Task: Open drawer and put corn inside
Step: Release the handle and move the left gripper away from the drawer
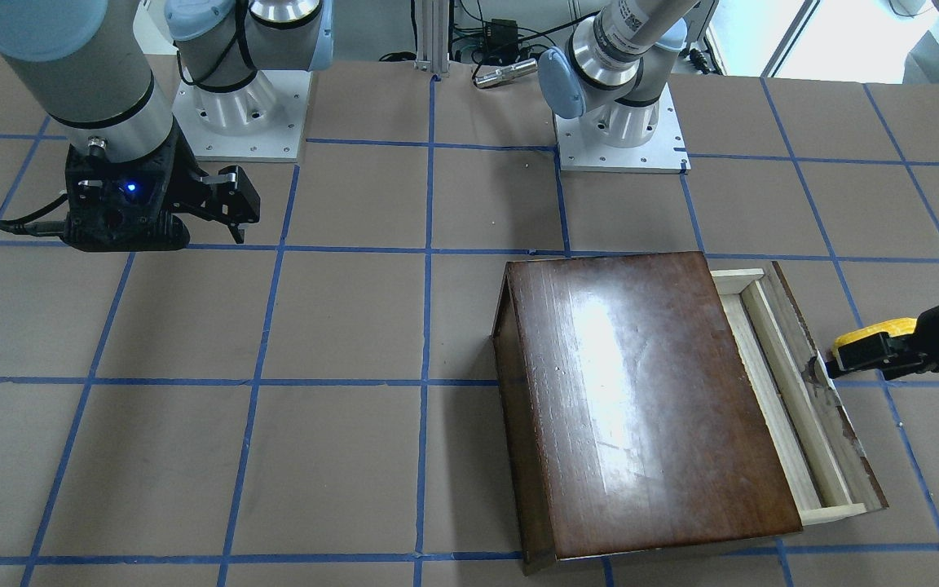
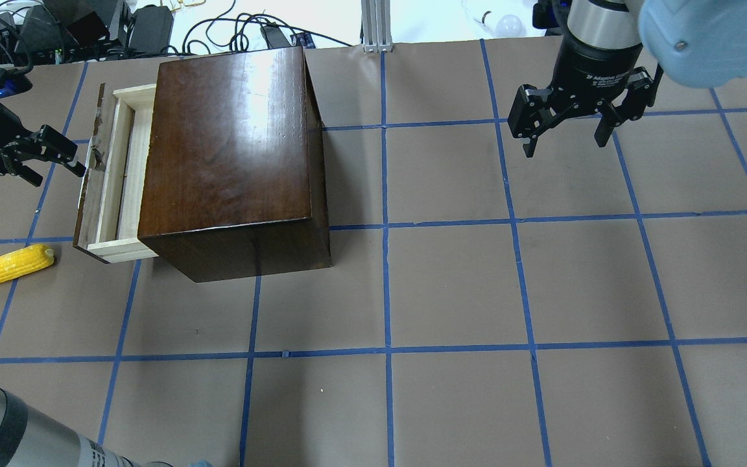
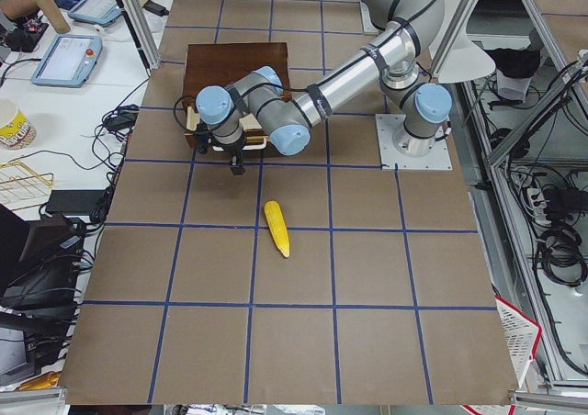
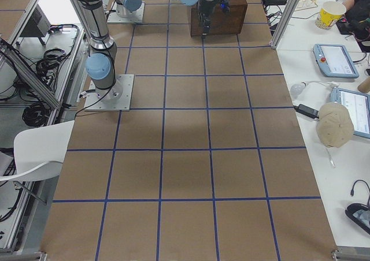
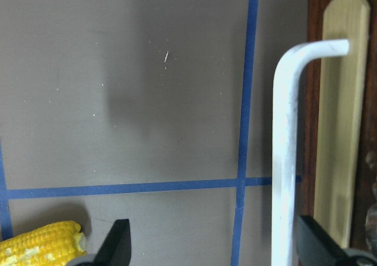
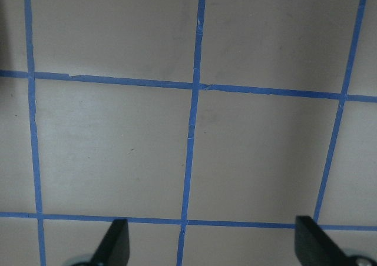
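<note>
The drawer (image 2: 124,174), a pale wood tray with a worn dark front panel (image 2: 87,201), is pulled partly out of the glossy dark-brown box (image 2: 231,149). It is empty. My left gripper (image 2: 56,165) is open just outside the front panel. In the left wrist view (image 5: 215,236) the white drawer handle (image 5: 285,148) lies between its jaws without being clamped. The yellow corn (image 2: 7,267) lies on the table beside the drawer's near corner, and also shows in the left wrist view (image 5: 38,248). My right gripper (image 2: 565,146) is open and empty, far off over bare table.
The box (image 1: 641,391) stands on brown table paper marked with a blue tape grid (image 2: 383,224). The two arm bases (image 1: 620,122) stand at the robot's edge. Cables and gear (image 2: 88,23) lie beyond the table's far edge.
</note>
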